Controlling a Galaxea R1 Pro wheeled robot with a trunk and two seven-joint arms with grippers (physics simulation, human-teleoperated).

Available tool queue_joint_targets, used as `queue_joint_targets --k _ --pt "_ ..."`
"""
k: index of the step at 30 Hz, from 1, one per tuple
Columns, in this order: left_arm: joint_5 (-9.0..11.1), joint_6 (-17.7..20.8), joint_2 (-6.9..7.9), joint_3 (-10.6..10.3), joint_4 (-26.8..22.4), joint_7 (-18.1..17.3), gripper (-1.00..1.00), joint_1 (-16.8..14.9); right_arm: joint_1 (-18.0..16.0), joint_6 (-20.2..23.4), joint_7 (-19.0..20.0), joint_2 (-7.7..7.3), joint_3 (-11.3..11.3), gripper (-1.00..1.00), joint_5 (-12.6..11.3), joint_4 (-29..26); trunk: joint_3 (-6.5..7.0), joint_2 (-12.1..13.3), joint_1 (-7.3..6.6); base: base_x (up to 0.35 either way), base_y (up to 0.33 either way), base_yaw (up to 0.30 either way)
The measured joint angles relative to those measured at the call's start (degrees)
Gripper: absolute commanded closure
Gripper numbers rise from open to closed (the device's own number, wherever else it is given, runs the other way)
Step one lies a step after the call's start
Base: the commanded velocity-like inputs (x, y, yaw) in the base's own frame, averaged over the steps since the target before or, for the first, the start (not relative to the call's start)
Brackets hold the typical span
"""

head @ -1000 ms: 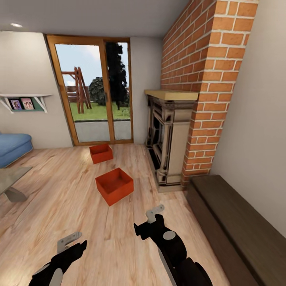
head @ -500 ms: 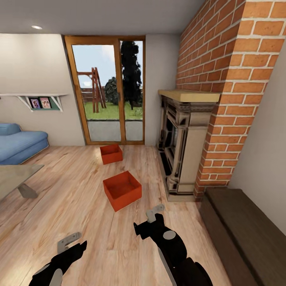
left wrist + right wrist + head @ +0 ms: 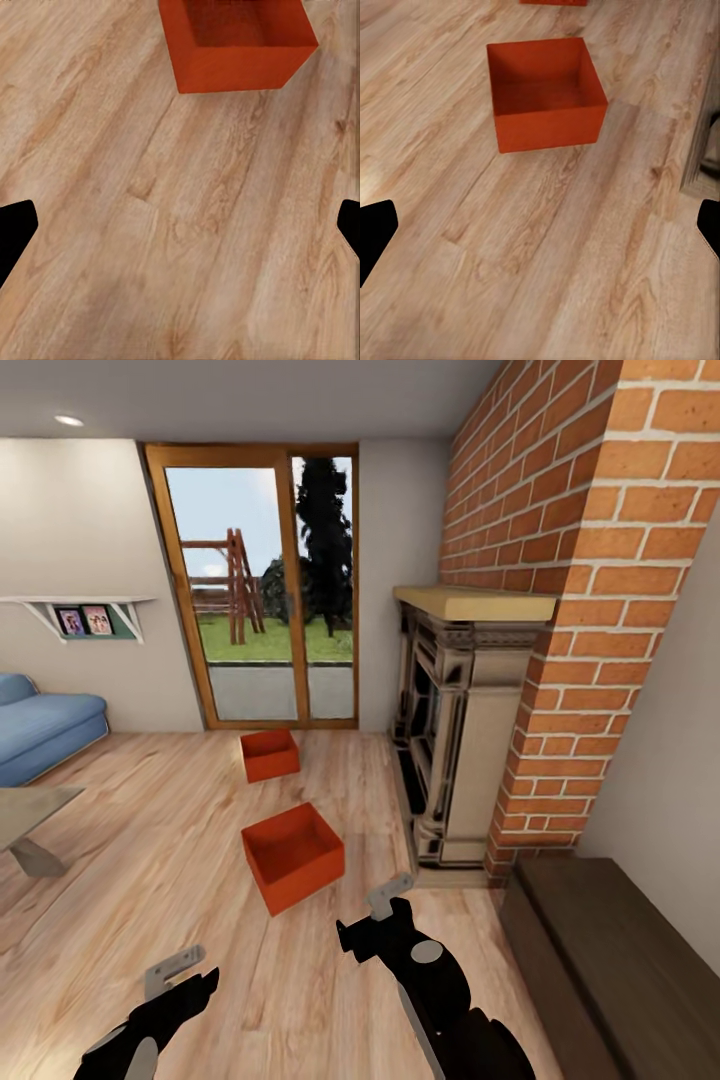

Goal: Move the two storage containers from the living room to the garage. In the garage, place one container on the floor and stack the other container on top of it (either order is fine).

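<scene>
Two orange-red storage containers stand empty on the living room's light wood plank floor (image 3: 150, 840). The nearer container (image 3: 292, 857) lies just ahead of both arms, and I also see it in the left wrist view (image 3: 236, 41) and the right wrist view (image 3: 546, 94). The farther container (image 3: 270, 754) sits in front of the glass doors. My left gripper (image 3: 175, 968) hangs open above bare floor, short of the near container. My right gripper (image 3: 387, 900) is open too, close to that container's right side, and holds nothing.
A red brick fireplace (image 3: 455, 750) with its chimney (image 3: 570, 610) fills the right. A dark wooden bench (image 3: 610, 950) runs along the right wall. A blue sofa (image 3: 40, 725) and a grey-beige table (image 3: 25, 810) stand left. Wood-framed glass doors (image 3: 265, 590) close the far wall.
The whole view has shifted as the camera moved, and the near container now appears slightly closer. Both arms keep the same pose in the picture, grippers still open.
</scene>
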Motion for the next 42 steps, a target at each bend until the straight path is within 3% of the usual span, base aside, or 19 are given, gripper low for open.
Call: queue_joint_targets --k 21,42 --pt "0.0 0.0 0.0 0.0 0.5 -0.03 -1.0 0.0 -0.01 0.07 -0.3 0.0 0.02 -1.0 -0.08 -2.74 0.1 0.0 0.0 0.317 -0.155 -0.004" --pt "0.0 0.0 0.0 0.0 0.57 -0.03 -1.0 0.0 0.0 0.09 -0.39 0.0 0.03 -1.0 -0.01 -2.81 0.1 0.0 0.0 0.336 -0.009 0.276"
